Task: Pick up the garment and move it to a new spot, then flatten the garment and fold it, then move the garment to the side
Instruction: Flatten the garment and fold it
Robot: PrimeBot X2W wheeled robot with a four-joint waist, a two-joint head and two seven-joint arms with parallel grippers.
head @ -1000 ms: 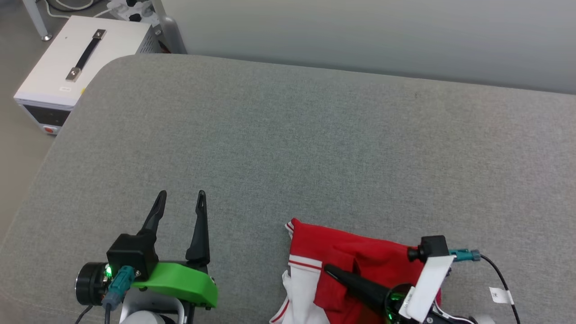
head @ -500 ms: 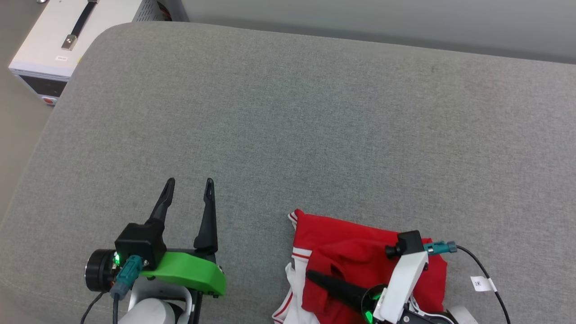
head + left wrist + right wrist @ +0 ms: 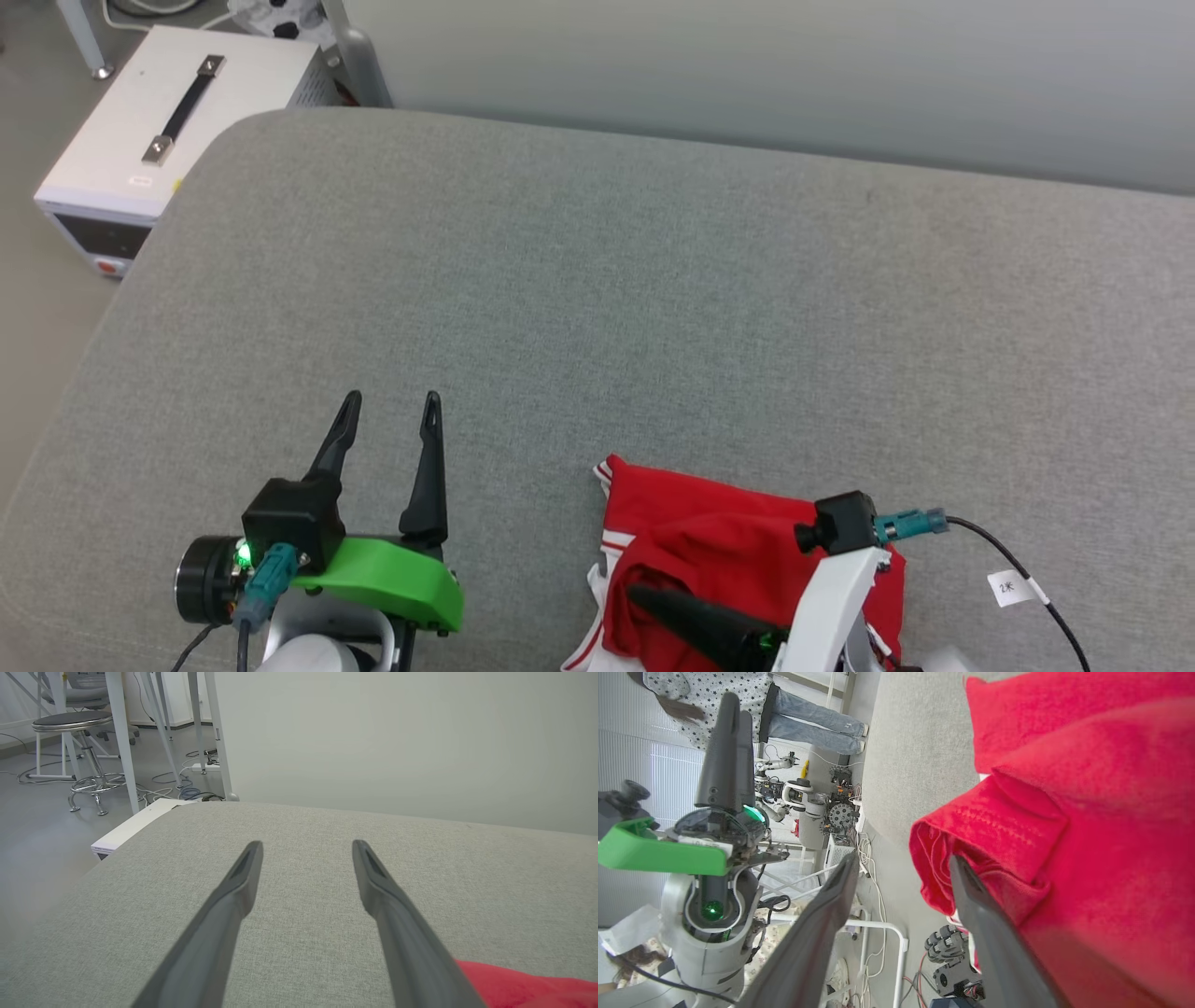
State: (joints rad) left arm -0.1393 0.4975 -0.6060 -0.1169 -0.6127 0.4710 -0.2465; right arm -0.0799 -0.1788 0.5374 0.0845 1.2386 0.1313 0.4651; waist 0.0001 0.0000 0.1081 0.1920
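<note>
Your left hand (image 3: 390, 399): fingers spread, empty, above grey cushion (image 3: 597, 280). Your right hand (image 3: 903, 858): fingers apart, one against garment (image 3: 709, 523), cushion's near edge.

a small white tag (image 3: 1012, 588) on the black cable (image 3: 982, 536) reads "2米"; the label (image 3: 140, 180) on the white box (image 3: 112, 140) is too small to read.

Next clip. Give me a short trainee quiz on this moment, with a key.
1. True or false: the left gripper is open and holds nothing.
2. At the garment, the right gripper has its fingers: A shut on the fabric, B apart, C crossed.
3. What colour is the cushion that the garment lies on?
Key: 1 true; 2 B; 3 grey.
</note>
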